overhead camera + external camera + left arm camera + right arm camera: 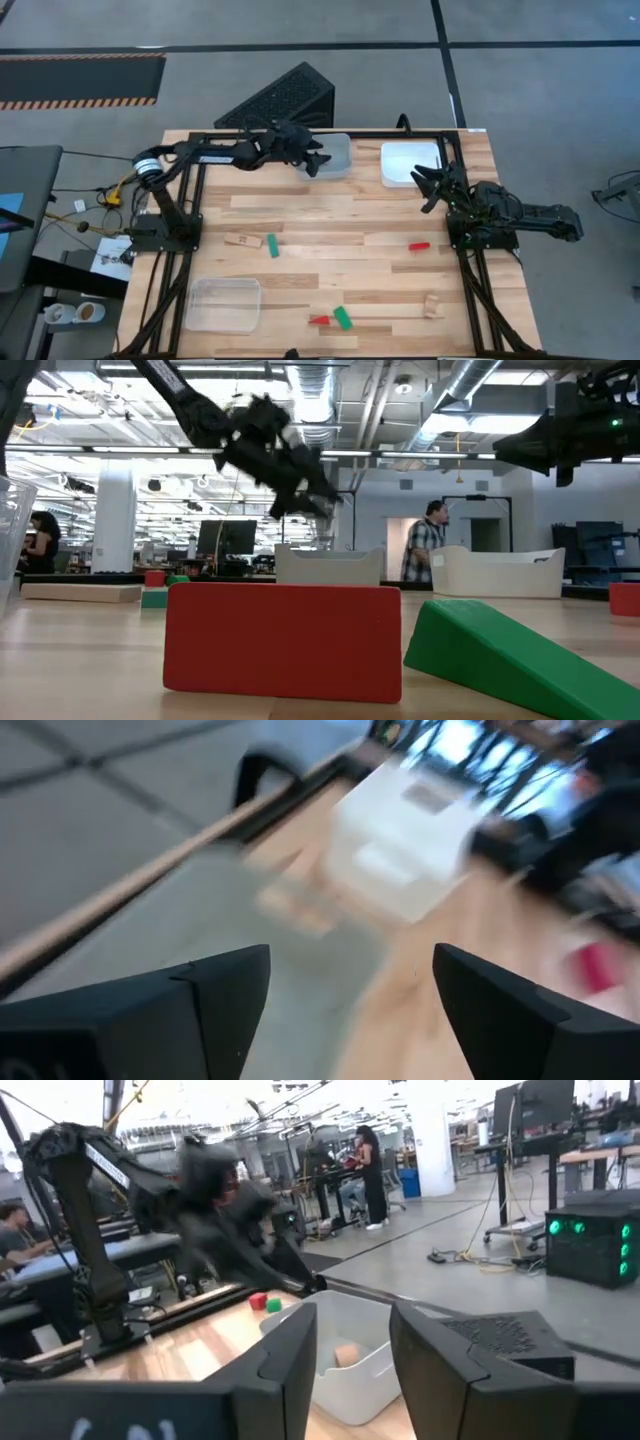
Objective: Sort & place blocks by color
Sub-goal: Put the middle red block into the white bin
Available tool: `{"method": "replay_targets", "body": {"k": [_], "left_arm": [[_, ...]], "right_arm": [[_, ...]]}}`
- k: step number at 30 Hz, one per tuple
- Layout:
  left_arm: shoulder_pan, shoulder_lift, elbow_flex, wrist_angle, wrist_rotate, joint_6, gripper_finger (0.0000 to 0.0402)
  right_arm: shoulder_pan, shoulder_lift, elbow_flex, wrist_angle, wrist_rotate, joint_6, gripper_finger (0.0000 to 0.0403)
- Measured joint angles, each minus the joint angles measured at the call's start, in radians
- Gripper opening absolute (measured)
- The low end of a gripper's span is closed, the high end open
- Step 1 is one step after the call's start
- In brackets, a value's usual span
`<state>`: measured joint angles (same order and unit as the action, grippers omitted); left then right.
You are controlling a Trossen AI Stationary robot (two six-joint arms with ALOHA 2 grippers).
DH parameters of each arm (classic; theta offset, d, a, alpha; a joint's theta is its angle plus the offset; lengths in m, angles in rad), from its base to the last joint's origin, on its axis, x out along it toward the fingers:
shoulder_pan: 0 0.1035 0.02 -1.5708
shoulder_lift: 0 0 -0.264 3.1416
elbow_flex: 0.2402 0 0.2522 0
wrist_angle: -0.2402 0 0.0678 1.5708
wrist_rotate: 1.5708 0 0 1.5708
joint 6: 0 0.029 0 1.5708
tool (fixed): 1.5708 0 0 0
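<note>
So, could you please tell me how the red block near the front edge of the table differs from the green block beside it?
Colour: the red block is red and the green block is green. Size: from above, the green block looks longer than the red block. Pose: the red block lies roughly along the table's front edge, while the green block lies askew to it. Both rest loose on the table, close together and outside any bin.

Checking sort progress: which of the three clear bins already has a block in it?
The bin by the left gripper: the right wrist view shows a light wood block inside. No block shows in the other two.
</note>
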<state>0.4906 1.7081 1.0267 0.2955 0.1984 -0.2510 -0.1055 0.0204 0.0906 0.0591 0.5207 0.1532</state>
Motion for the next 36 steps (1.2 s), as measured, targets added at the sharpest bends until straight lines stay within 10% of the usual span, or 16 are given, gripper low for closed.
{"method": "replay_targets", "body": {"k": [18,36], "left_arm": [[-0.5,-0.493,-0.029,-0.266,-0.549,0.24,0.0181],[-0.579,-0.921,-0.704,0.314,-0.577,0.092,0.0178]], "right_arm": [[-0.01,0.0,0.001,0.111,0.003,-0.11,0.0157],[-0.01,0.0,0.001,0.106,0.0,-0.102,0.0158]]}}
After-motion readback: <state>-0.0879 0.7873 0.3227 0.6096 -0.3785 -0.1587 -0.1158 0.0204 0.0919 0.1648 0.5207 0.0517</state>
